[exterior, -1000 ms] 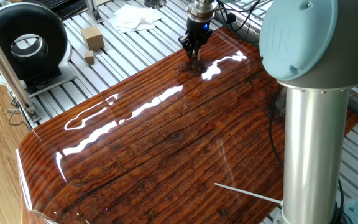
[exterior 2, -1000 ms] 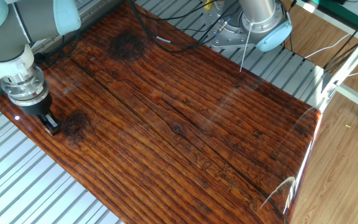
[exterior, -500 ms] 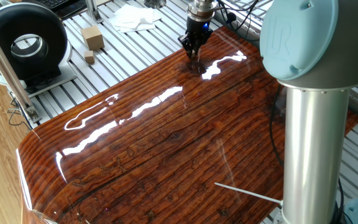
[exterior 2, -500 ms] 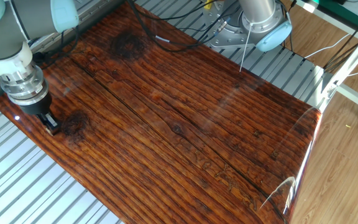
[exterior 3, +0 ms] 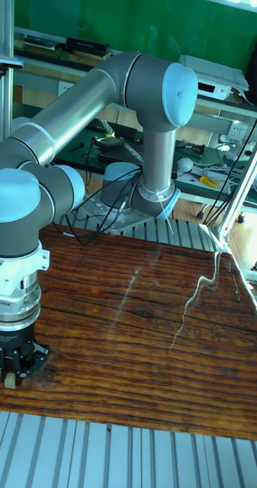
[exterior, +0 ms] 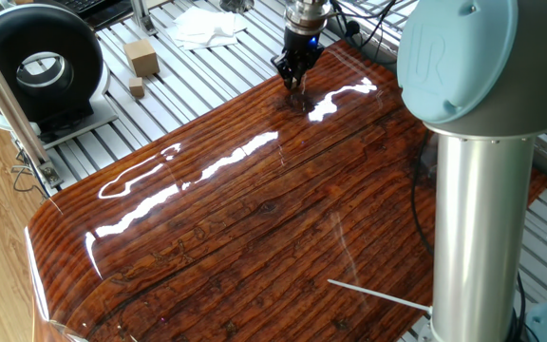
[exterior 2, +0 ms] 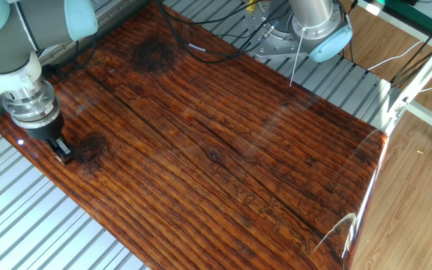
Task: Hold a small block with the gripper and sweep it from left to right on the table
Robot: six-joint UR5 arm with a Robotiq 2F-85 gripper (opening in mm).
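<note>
My gripper (exterior 3: 12, 375) stands upright at the near left corner of the table (exterior 3: 143, 335), its black fingertips down at the board. A tiny tan corner of the small block (exterior 3: 7, 379) shows between the fingers, which are shut on it. In one fixed view the gripper (exterior: 294, 76) is at the far edge of the table (exterior: 254, 228), and the fingers hide the block. In the other fixed view the gripper (exterior 2: 62, 152) sits by the left edge of the table (exterior 2: 223, 142), next to a dark stain, with a pale speck of the block (exterior 2: 63, 149) at its tips.
On the grey slatted base beyond the table lie a bigger tan box (exterior: 141, 57), another small tan cube (exterior: 137, 88) and a white cloth (exterior: 202, 27). A black round device (exterior: 41, 66) stands at the left. The arm's upright column (exterior: 473, 218) rises at the table's right side.
</note>
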